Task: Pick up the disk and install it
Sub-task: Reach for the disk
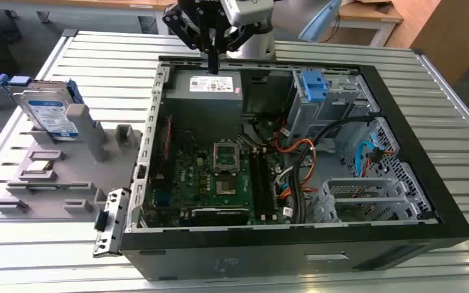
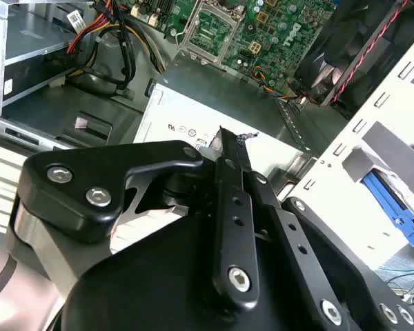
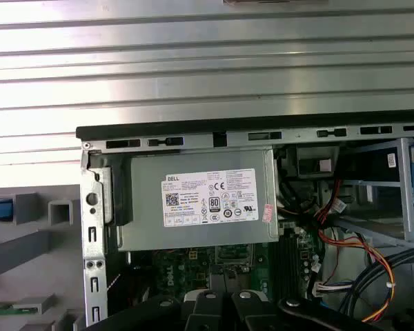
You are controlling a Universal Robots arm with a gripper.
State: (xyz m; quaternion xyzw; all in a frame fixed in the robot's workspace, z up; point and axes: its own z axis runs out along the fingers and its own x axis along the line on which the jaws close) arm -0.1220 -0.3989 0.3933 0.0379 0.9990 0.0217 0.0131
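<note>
You're hovering the gripper [image 1: 212, 67], fingers clenched empty, power supply [image 1: 215, 86] sitting just below them, disk [image 1: 49, 113] standing well apart.

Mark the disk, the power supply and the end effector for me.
disk [image 1: 53, 116]: exterior view, on its white-and-blue label.
power supply [image 3: 208, 198]: first wrist view, on its white label.
end effector [image 1: 212, 66]: exterior view, between its fingertips.
</note>
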